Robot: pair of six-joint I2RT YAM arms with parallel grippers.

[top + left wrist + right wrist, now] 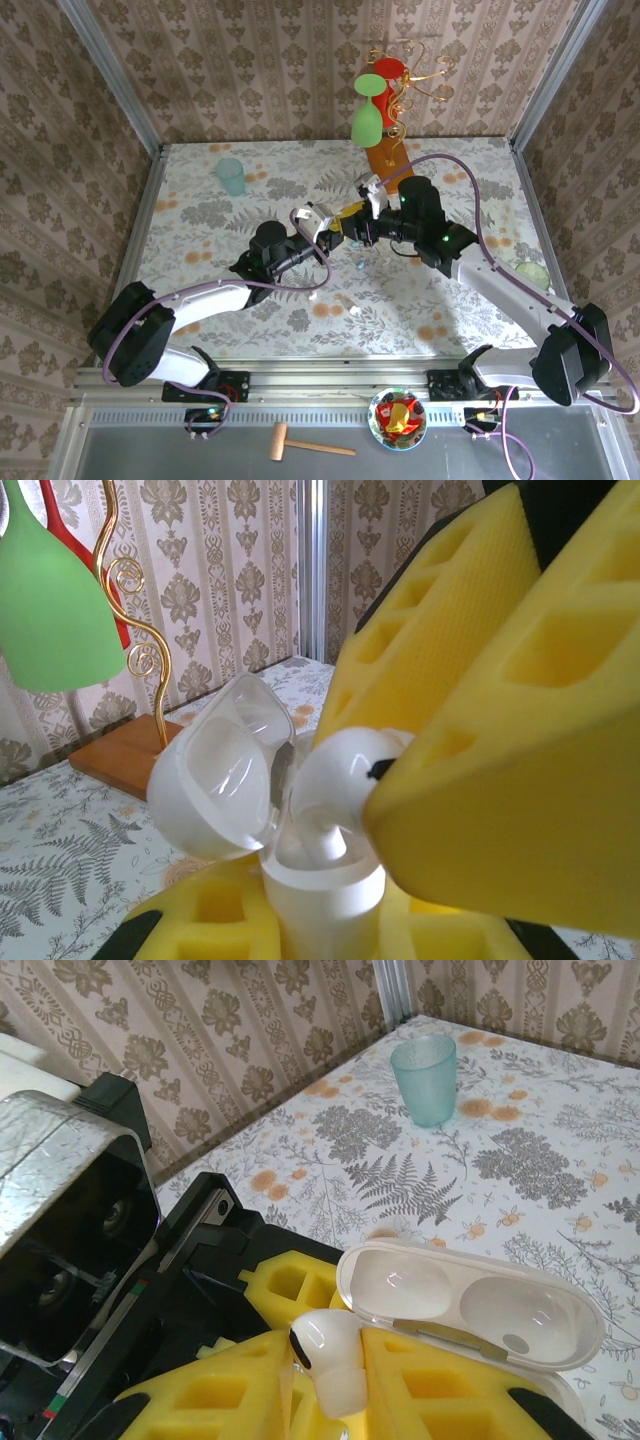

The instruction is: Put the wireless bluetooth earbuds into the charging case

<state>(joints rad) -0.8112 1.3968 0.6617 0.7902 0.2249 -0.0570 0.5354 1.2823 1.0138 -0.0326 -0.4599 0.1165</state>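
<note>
Yellow foam jaws of the left gripper [320,925] are clamped on the white charging case [322,885], holding it upright with its lid [215,780] swung open on the side away from the right gripper [330,1385]. That gripper's jaws, coming in from the side, pinch one white earbud [322,1352] between them. The bud's stem points down into the open case, its rounded head just above the case's rim.
</note>
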